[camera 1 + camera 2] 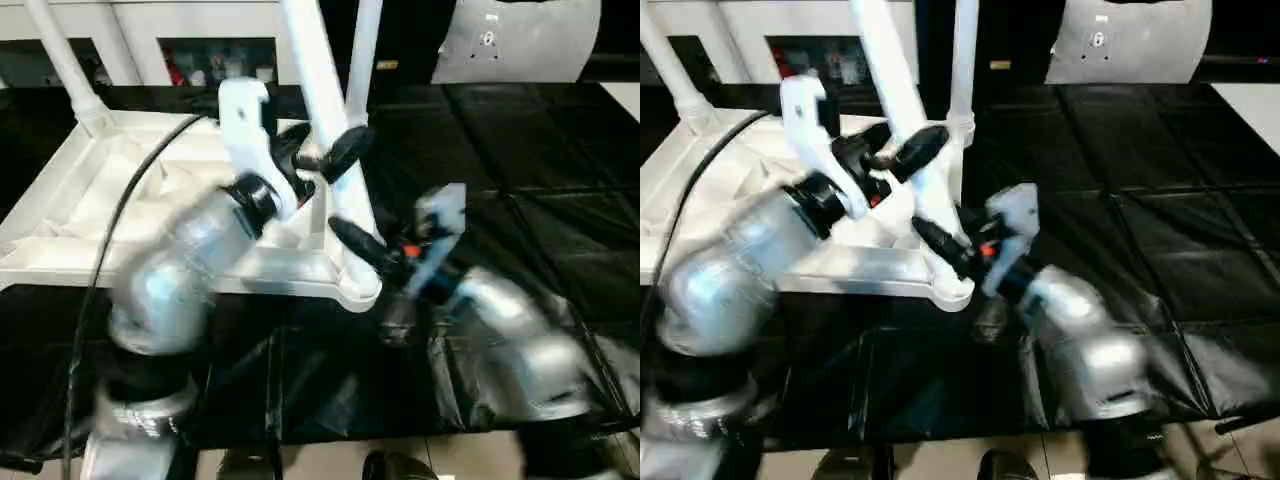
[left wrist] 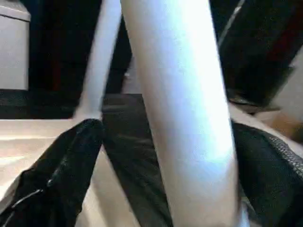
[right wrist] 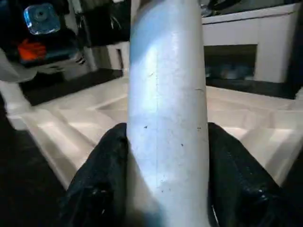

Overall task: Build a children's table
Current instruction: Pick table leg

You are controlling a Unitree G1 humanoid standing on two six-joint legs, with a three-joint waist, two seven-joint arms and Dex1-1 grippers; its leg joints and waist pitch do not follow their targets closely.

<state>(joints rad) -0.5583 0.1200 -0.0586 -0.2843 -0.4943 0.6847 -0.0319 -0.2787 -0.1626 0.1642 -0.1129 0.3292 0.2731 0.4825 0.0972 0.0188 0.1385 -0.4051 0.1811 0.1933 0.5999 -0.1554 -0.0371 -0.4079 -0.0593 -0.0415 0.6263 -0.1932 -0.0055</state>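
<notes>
- Right gripper (image 1: 352, 236): nearest item, low at the near right corner of the table top. Two black fingers (image 3: 102, 184) closed halfway, pressed on either side of the near leg (image 1: 325, 110) just above its foot; the right wrist view shows the tube wedged between both pads.
- Left gripper (image 1: 322, 150): higher on the same leg, jaws spread nearly full. One finger (image 2: 61, 165) stands apart from the tube; the other lies just beside it. No firm hold visible.
- Children's table (image 1: 60, 200): top lies upside down on the black-covered work table (image 1: 520, 180), ribbed underside up. Near right corner socket (image 1: 355, 290) sits well back from the work table's near edge.
- Step in hand, judged: seating the near leg in that socket. The leg leans slightly; whether it is fully home cannot be told.
- Next move, judged: a straight push down along the tube, upper gripper steadying it upright, lower grip loose enough to let it slide.
- Second leg (image 1: 362, 50): upright just behind the near leg, at the far right corner.
- Third leg (image 1: 62, 60): at the far left corner, tilted.
- Open room: bare black cover to the right and beyond, well apart from the legs. Wide margin toward the near edge.
- Flat white panel (image 1: 520, 40): far right, clear of the work.
</notes>
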